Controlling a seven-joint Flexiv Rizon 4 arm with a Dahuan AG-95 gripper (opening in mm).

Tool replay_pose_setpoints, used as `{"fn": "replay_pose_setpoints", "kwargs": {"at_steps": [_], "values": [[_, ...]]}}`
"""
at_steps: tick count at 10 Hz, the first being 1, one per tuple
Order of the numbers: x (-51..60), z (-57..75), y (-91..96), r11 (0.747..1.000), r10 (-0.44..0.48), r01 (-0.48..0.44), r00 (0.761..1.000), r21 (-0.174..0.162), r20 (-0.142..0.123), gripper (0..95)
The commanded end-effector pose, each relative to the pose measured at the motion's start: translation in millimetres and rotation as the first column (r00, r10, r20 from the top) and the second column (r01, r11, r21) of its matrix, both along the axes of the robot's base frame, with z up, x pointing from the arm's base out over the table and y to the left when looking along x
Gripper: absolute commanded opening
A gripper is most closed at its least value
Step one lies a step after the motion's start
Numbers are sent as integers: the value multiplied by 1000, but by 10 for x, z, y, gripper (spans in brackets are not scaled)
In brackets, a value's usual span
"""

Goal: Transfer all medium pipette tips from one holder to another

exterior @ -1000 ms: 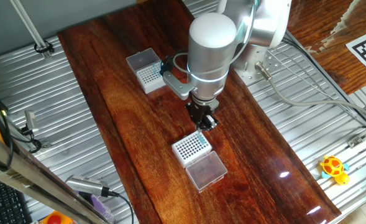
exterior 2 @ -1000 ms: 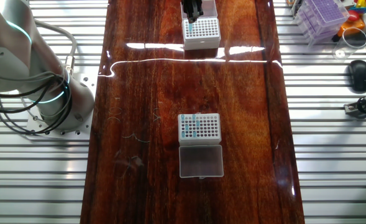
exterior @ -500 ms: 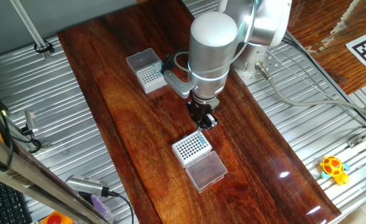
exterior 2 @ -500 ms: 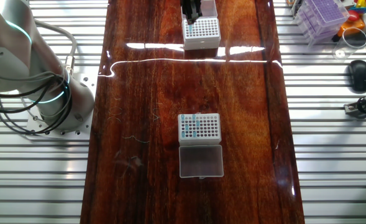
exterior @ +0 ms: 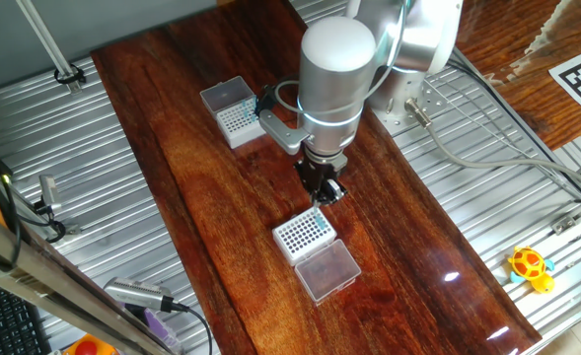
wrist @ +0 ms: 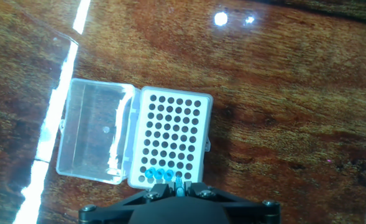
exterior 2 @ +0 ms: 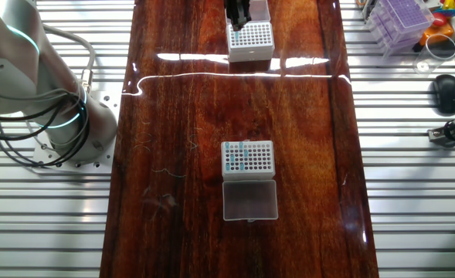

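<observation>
Teal tip [wrist: 179, 185] clenched in gripper [wrist: 178, 190], unmoved from a second ago above bold-holed rack [wrist: 170, 140]; 3 seated; insertion judged next.

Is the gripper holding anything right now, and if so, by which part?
The gripper appears to pinch one pipette tip near its top end, above the rack with dark holes; the grip itself is mostly hidden.
</observation>
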State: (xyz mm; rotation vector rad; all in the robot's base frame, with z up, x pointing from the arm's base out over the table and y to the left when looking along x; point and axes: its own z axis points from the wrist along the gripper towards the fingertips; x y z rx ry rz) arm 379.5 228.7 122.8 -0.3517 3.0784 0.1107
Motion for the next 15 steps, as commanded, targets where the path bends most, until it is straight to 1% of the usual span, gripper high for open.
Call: {"fn": "replay_pose_setpoints", "kwargs": {"at_steps": [1, 3, 6, 7, 8, 9, 10, 11, 12, 14, 15], "values": [[10, -18, -1, 1000, -1, 1, 1000, 2, 7, 0], [15, -40, -1, 1000, -1, 1, 1000, 1, 8, 0], [33, -134, -3, 1000, -9, 9, 1000, -2, 5, 0], [37, -160, -3, 1000, -3, 3, 1000, -1, 5, 190], [38, -167, -2, 1000, -2, 2, 1000, -1, 4, 190], [40, -179, -2, 1000, 1, -1, 1000, -2, 5, 380], [40, -182, -3, 1000, 6, -6, 1000, -2, 6, 380], [40, -182, -3, 1000, 5, -5, 1000, -3, 6, 190], [53, -174, -42, 1000, 3, -3, 1000, 6, 2, 190], [115, -111, -334, 998, 60, -59, 998, 4, -18, 190], [148, -60, -632, 994, 112, -112, 993, -3, -34, 190]]}}
